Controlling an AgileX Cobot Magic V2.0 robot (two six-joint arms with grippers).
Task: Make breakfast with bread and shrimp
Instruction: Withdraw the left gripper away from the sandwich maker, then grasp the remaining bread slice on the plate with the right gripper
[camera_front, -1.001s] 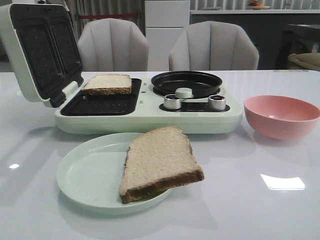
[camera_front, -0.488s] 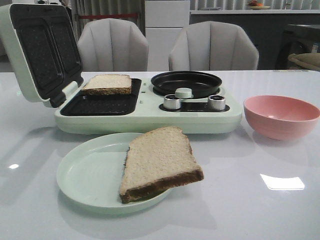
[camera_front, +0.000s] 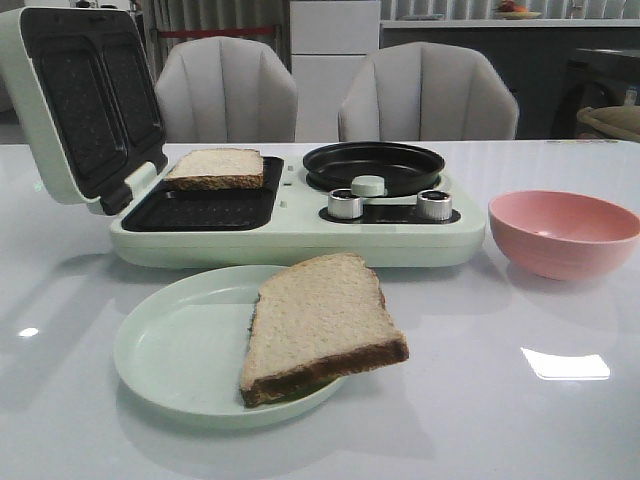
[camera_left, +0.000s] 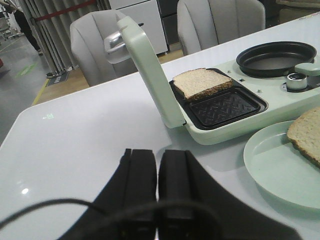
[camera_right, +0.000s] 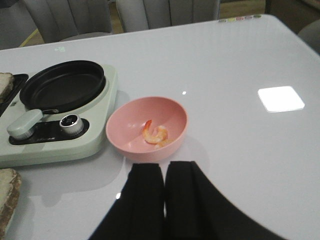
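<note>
Though hidden from the front, shrimp (camera_right: 155, 134) inside pink bowl (camera_right: 120, 140).

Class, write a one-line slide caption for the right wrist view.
Partly open right gripper above the table beside a pink bowl holding shrimp, next to the breakfast maker's empty black pan.

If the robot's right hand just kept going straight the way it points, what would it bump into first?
Probably the round pink bowl holding the small orange-pink shrimp; it sits just ahead of the partly open right hand, though height is hard to judge.
</note>
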